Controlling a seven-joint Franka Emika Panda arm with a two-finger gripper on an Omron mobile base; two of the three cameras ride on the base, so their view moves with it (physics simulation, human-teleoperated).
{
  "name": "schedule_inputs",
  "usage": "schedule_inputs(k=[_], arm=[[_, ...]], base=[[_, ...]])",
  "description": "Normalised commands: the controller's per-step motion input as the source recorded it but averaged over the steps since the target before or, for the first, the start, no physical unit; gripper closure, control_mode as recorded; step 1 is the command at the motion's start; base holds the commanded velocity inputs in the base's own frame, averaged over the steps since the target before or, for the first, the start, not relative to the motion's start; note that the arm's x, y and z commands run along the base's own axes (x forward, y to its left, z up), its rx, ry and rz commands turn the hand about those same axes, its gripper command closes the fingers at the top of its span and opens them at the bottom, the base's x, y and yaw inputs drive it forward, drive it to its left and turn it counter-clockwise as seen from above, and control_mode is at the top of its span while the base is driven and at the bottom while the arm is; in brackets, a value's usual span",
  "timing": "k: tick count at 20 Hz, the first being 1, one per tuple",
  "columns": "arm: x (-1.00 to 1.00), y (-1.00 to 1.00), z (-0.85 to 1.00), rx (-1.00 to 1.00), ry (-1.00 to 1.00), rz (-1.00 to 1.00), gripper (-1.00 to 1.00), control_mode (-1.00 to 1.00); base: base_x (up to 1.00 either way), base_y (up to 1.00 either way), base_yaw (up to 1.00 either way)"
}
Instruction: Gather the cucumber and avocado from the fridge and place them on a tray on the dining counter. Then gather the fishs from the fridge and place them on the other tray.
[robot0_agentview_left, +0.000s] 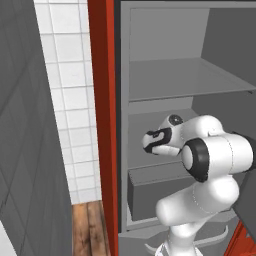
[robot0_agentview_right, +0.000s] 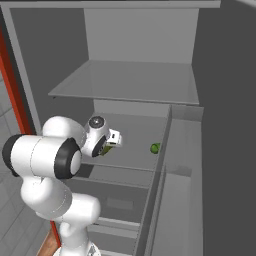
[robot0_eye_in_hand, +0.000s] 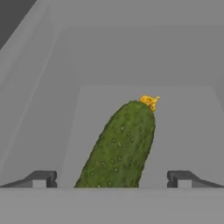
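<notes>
The open fridge (robot0_agentview_right: 135, 90) has grey shelves. The arm (robot0_agentview_left: 210, 160) reaches into its middle shelf. The cucumber (robot0_eye_in_hand: 120, 148) lies on that shelf, running away from the gripper (robot0_eye_in_hand: 111, 178), between the wide-open fingers (robot0_eye_in_hand: 41, 178). A small green item (robot0_agentview_right: 155, 148) sits further back on the same shelf.
</notes>
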Motion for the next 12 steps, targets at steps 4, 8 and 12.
schedule_inputs(k=[4, 8, 12], arm=[[0.01, 0.0, -0.18, 0.0, 0.0, 0.0, -1.0, -1.0], [0.03, 0.0, -0.11, 0.0, 0.0, 0.0, -1.0, -1.0], [0.05, 0.0, -0.02, 0.0, 0.01, 0.0, -1.0, -1.0]], base=[[0.0, 0.0, 0.0], [0.0, 0.0, 0.0], [0.0, 0.0, 0.0]])
